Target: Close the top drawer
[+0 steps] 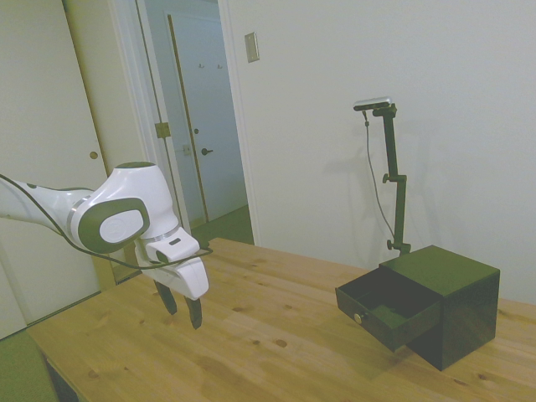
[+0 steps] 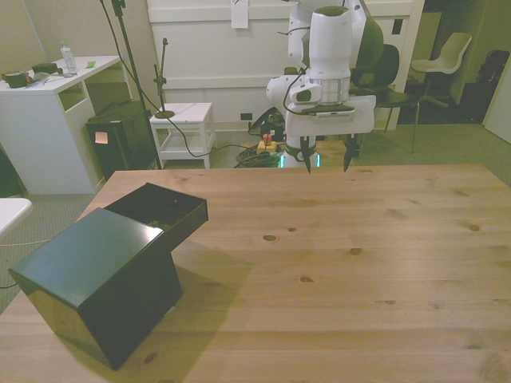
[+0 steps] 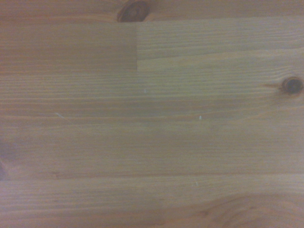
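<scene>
A small black cube cabinet (image 1: 456,306) (image 2: 88,275) stands near one end of the wooden table (image 1: 276,335). Its top drawer (image 1: 387,303) (image 2: 162,209) is pulled well out, with a small round metallic knob (image 1: 358,317) on its flat front. My gripper (image 1: 184,313) (image 2: 327,166) hangs open above the table, far from the cabinet, fingers pointing down with nothing between them. In the front view it is over the table's far edge and the drawer sticks out toward that edge at the front view's left. The wrist view holds only bare wooden boards (image 3: 152,123) with dark knots.
A broad stretch of wooden tabletop (image 2: 335,263) lies between gripper and cabinet. Behind the table in the front view stand a white desk (image 2: 48,120), a small white side table (image 2: 184,120) and a chair (image 2: 447,56).
</scene>
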Robot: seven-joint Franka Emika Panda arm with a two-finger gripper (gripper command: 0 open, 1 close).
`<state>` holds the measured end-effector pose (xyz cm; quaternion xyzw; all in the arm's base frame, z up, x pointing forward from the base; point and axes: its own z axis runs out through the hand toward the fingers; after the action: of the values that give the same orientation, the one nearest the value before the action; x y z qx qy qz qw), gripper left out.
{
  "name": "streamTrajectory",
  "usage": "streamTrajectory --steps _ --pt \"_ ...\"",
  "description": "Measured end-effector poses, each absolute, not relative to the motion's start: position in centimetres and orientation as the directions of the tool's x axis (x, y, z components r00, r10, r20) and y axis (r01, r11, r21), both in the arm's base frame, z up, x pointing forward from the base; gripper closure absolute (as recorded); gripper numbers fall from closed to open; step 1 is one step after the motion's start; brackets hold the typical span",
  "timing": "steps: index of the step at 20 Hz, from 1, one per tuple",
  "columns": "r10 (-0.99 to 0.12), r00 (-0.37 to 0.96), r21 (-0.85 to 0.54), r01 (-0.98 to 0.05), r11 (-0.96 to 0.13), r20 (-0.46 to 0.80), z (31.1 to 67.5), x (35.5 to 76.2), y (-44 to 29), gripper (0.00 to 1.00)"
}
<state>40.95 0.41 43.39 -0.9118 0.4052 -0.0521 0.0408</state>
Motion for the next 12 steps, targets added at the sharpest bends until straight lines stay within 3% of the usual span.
streamTrajectory --steps 12 --pt "-0.753 0.657 -0.119 -0.744 -0.657 0.046 42.2 37.7 -0.5 0.00"
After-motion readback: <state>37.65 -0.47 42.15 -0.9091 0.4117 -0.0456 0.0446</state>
